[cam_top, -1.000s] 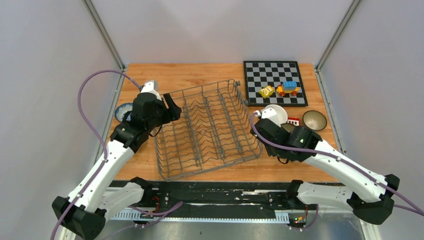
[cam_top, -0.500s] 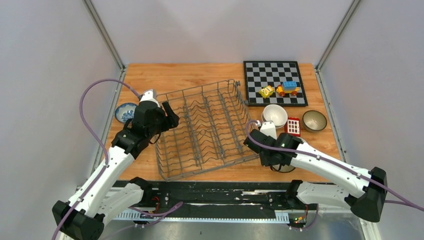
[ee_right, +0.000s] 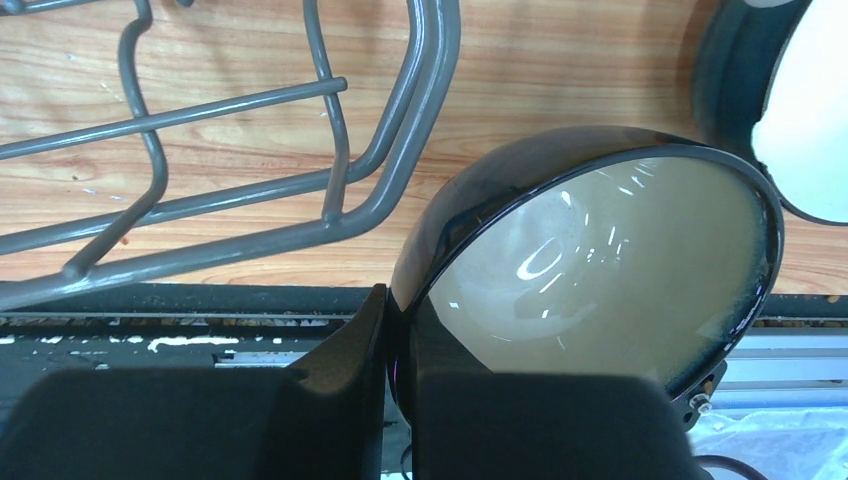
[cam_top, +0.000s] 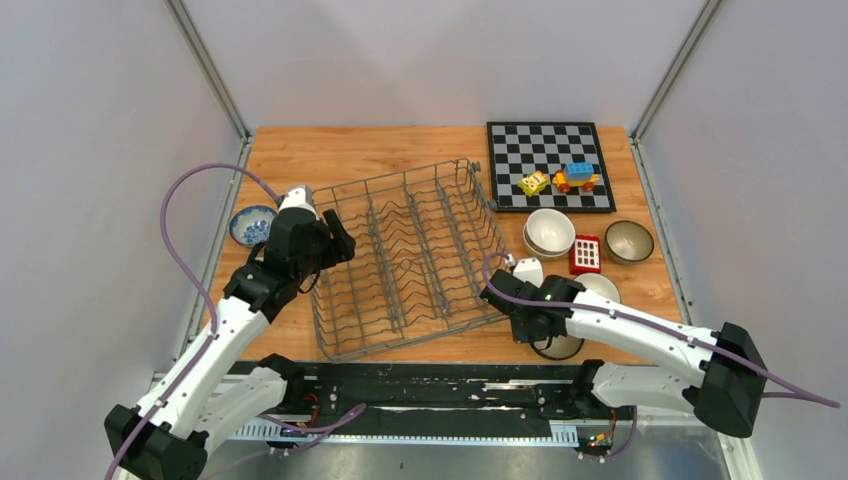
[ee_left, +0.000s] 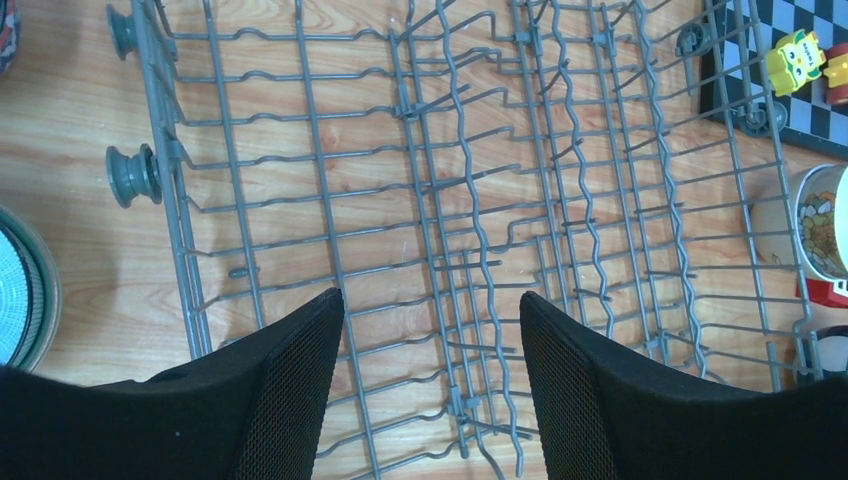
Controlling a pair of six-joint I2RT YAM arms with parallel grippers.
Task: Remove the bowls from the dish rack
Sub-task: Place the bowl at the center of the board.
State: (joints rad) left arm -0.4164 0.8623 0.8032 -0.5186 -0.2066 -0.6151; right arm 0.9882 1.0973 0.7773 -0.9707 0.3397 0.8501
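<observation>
Only at the wrist are we seeing the right gripper [ee_right: 398, 335] clamped on the rim of a dark bowl [ee_right: 600, 260], just beside the dish rack [ee_right: 432, 80] corner. Overhead, the arm is hiding that grip. The left gripper [ee_left: 430, 305] is hovering, jaws apart, over the rack wires.

Grey metal-wire dish rack [cam_top: 415, 255], glossy glazed dark bowl [ee_right: 600, 270], smooth grained wooden table [cam_top: 300, 150]

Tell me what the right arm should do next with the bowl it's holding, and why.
Probably ease the dark bowl a little farther onto the table, set it down and open the jaws. The right gripper pinches its rim, the bowl hangs tilted over the near edge beside the dish rack, and the rack looks empty.
</observation>
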